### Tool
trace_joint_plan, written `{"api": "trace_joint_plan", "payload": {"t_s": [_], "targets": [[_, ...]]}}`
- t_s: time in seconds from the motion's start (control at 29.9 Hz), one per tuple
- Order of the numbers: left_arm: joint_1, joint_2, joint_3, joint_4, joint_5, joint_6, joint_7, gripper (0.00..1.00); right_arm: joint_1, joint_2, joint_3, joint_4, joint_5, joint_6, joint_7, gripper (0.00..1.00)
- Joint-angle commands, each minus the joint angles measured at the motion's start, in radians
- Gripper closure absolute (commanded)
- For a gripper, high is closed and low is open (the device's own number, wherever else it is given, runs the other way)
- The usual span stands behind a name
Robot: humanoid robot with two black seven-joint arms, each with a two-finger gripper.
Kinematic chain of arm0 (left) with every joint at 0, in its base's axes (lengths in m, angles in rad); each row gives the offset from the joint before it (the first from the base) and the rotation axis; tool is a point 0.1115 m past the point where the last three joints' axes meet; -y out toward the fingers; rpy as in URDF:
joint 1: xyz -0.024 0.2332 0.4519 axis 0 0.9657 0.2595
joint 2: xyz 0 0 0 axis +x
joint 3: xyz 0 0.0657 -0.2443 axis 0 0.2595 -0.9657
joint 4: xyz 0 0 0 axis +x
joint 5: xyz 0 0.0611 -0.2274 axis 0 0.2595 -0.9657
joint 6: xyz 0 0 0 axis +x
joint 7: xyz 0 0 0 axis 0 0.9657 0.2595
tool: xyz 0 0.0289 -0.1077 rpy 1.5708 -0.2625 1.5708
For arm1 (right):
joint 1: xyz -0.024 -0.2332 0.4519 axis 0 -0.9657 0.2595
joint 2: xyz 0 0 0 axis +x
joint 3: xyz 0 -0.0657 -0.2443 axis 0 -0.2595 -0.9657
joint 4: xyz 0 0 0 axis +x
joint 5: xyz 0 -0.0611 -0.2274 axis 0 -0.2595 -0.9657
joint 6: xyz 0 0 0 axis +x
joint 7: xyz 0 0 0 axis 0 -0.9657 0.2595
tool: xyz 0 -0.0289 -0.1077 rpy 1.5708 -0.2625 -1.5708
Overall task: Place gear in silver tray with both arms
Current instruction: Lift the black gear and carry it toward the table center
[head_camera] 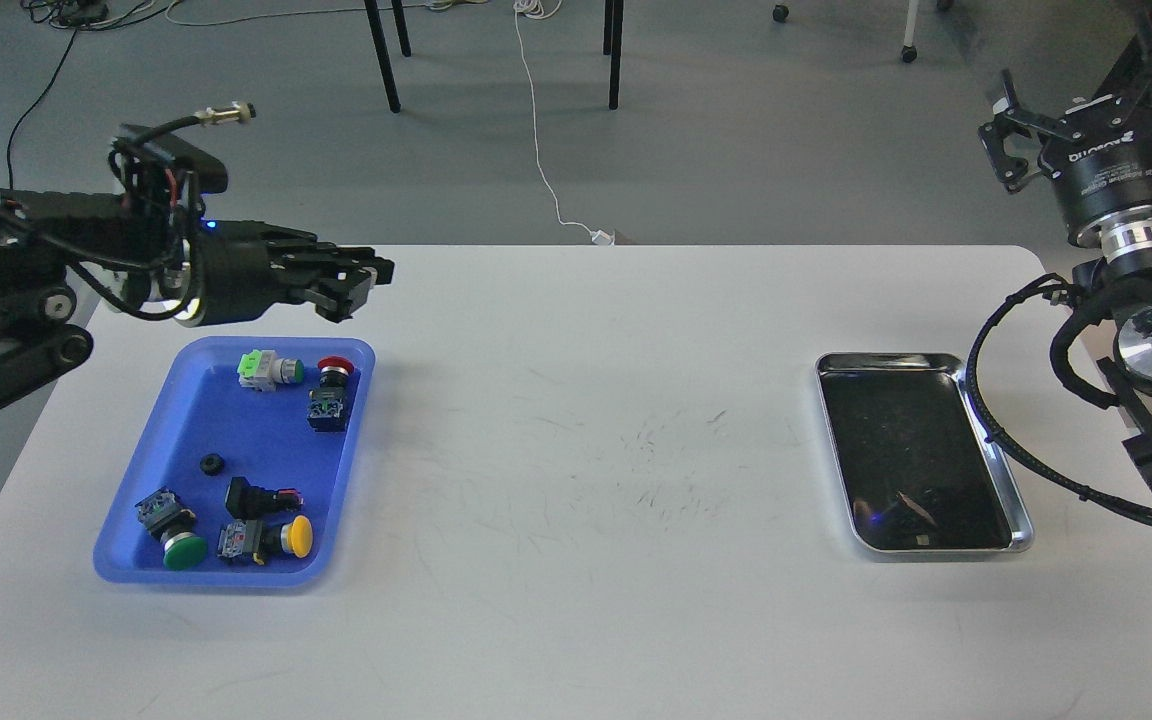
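The left gripper (361, 285) reaches in from the left edge and hangs above the far end of a blue plastic tray (171, 430). Its 2 dark fingers lie close together, pointing right, with nothing between them. The right gripper (1008, 140) sits high at the right edge, raised off the table, well beyond the far end of the silver tray (996, 470). Its fingers stand wide open, and nothing can be seen in its hold.

In the head view, a white table (586, 480) fills most of the frame. The blue plastic tray lies on its left side. Inside it, near the middle, is the gear (210, 464), a small black ring lying flat and apart from the other parts. At the far end of that tray are a green and white switch (269, 369) and a red push button (332, 392) on a dark body. At the near end are a green push button (172, 529), a yellow push button (271, 539) and a black switch (258, 496) just beyond the yellow one.

The silver tray lies on the right side of the table, well apart from the blue one. Its polished rim frames a dark reflective bottom.
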Motion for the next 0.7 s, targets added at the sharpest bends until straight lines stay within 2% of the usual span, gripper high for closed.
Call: {"api": "trace_joint_plan", "payload": {"t_s": [0.0, 0.07, 0.27, 0.53, 0.67], "targets": [[-0.009, -0.177, 0.002, 0.000, 0.024, -0.001, 0.055, 0.86, 0.005, -0.051, -0.019, 0.030, -0.004, -0.003, -0.002, 0.01], [-0.004, -0.280, 0.002, 0.009, 0.027, -0.003, 0.079, 0.86, 0.019, -0.074, -0.021, 0.027, -0.003, -0.003, -0.002, 0.01], [0.031, -0.555, 0.071, 0.170, 0.140, 0.002, 0.083, 0.86, 0.051, -0.132, -0.021, 0.026, -0.004, -0.003, -0.005, 0.01], [0.098, -0.742, 0.110, 0.286, 0.324, 0.008, 0.088, 0.86, 0.090, -0.126, -0.034, 0.024, -0.009, -0.011, -0.005, 0.01], [0.123, -0.787, 0.110, 0.352, 0.324, 0.017, 0.135, 0.84, 0.142, -0.122, -0.099, 0.020, -0.009, -0.040, -0.004, 0.01]]}}
